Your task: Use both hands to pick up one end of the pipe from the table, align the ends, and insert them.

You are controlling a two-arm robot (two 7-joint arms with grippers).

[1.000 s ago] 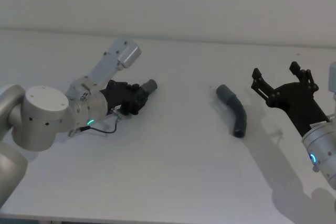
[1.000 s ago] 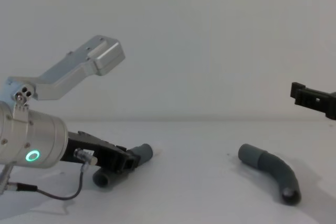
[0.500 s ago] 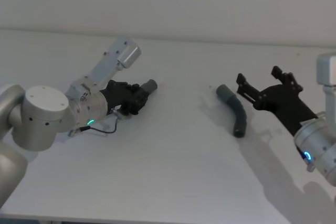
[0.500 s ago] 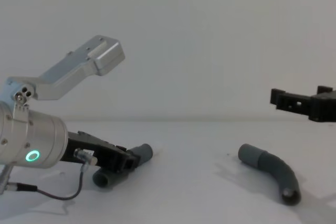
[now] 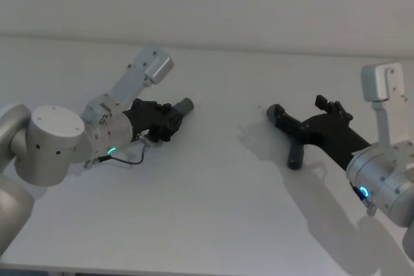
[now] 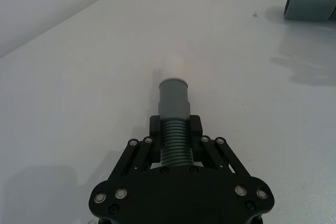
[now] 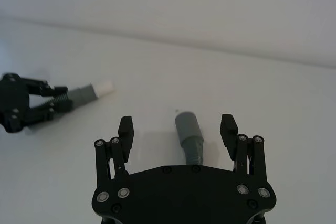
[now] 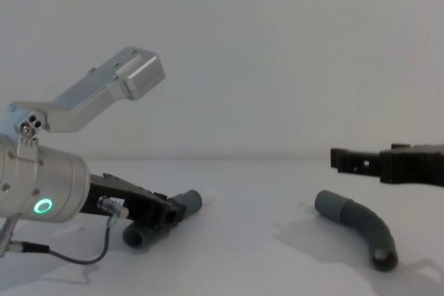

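Claws differ now: your right claw has slid in over the right pipe lying on the table, wide open with nothing in it, while your left claw stays tight on the left pipe, so grabbing comes next.
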